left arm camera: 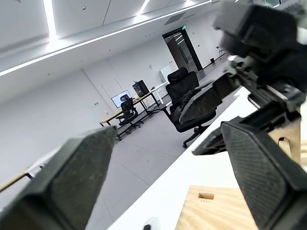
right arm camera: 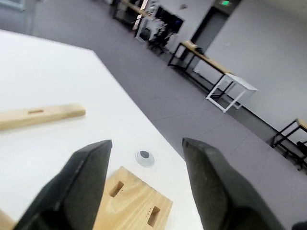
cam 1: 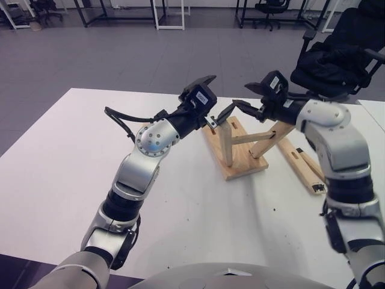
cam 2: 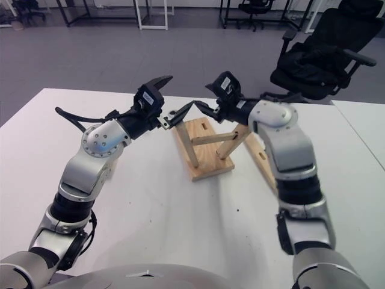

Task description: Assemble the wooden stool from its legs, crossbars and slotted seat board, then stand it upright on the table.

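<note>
The slotted seat board (cam 1: 239,167) lies flat on the white table. Two legs stand up from it, a left leg (cam 1: 225,144) and a slanting right leg (cam 1: 266,143), joined by a crossbar (cam 1: 251,138). More wooden pieces (cam 1: 304,164) lie flat to the right of the board. My left gripper (cam 1: 224,90) hangs open just above the left leg's top, holding nothing. My right gripper (cam 1: 242,95) faces it from the right, also open and empty, their fingertips close together. In the right wrist view the board's slots (right arm camera: 132,201) show between the fingers (right arm camera: 81,177), with a loose slotted bar (right arm camera: 38,116) beyond.
The white table (cam 1: 72,168) has wide free room on the left and in front. Its far edge runs close behind the stool parts. A black office chair (cam 1: 337,57) stands behind the table at the right. A small grey disc (right arm camera: 144,156) lies near the board.
</note>
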You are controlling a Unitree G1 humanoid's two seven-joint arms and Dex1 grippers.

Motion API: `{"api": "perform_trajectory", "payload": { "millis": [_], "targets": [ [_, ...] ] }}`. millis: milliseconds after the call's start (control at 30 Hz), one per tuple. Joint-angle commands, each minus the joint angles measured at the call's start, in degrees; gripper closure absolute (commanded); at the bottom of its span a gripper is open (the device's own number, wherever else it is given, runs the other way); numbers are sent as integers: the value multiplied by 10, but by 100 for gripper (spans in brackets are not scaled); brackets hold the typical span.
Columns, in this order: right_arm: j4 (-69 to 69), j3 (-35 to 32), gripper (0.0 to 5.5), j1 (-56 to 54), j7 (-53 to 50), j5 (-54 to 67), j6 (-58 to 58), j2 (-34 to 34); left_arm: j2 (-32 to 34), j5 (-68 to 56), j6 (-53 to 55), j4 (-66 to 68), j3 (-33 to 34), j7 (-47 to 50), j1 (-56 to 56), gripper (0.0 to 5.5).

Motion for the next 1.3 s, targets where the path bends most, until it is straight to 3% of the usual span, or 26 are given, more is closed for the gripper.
{"api": "perform_trajectory", "payload": {
  "millis": [33,200,367,433,500,600,667,767,933,967,1033,1100,1167,1233,1300],
  "targets": [
    [-38,0,278,65,-57,-15,34,12,-24,-2,16,63,19,19,-21,153],
    [-35,-21,278,48,-106,-14,55,26,-57,-10,-1,78,40,40,-44,153],
    [-41,-69,278,-17,-174,4,88,81,-58,-27,-1,32,118,79,-40,153],
    [-21,-55,278,23,-192,10,113,112,-57,-30,14,7,134,92,-8,153],
    [25,-26,278,108,-177,27,141,130,-54,-15,47,-29,103,104,86,153],
    [59,0,278,187,-169,30,135,132,-68,-8,99,-71,-10,122,234,153],
    [54,-20,278,163,-186,34,113,152,-86,-7,120,-76,-60,123,250,153],
    [42,-50,278,80,-220,26,59,164,-100,4,133,-74,-77,133,237,153],
    [-112,-24,278,24,-192,30,44,114,-95,5,143,-86,-52,139,237,153],
    [-147,-34,278,13,-180,39,43,98,-81,1,145,-101,-42,134,256,153],
    [-186,-117,278,-16,-171,72,43,69,-33,-5,120,-144,-29,101,295,153],
    [-156,-227,278,-28,-170,92,27,25,20,-14,47,-196,-15,45,314,153],
    [-62,-301,278,-5,-166,79,-14,-25,37,-69,12,-218,53,8,344,153],
    [43,-320,278,39,-163,54,-61,-50,63,-63,-4,-179,96,4,350,153],
    [151,-278,278,88,-145,28,-125,-40,43,-32,8,-100,98,50,302,153]
  ]
}}
